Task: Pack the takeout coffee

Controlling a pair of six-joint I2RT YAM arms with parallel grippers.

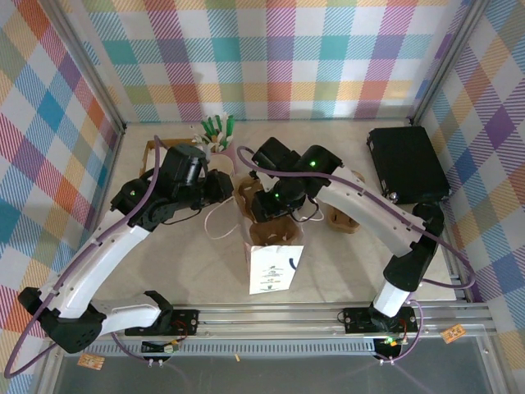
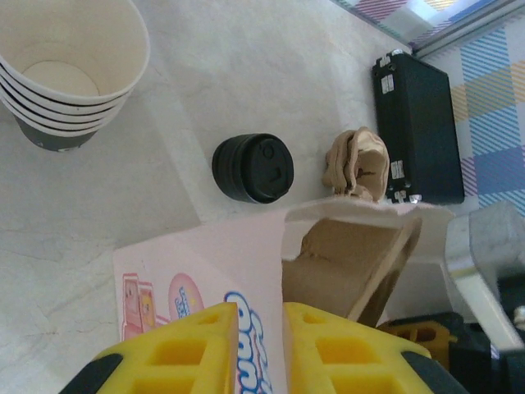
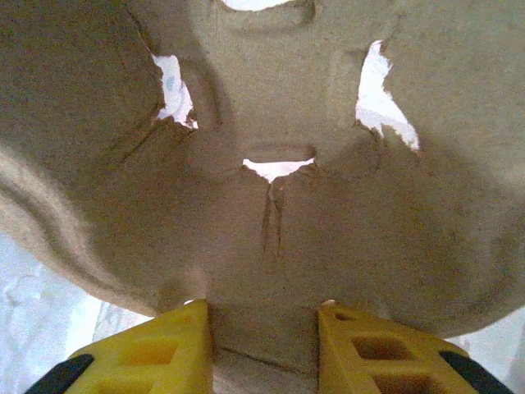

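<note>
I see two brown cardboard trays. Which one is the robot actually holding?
The tray at the mouth of the white bag, pinched in the right arm's jaws. The other tray lies loose on the table beside the black box.

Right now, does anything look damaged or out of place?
Yes: the brown pulp carrier clamped in the right gripper has ragged-edged holes and a crack down its middle; it looks torn rather than cleanly cut.
</note>
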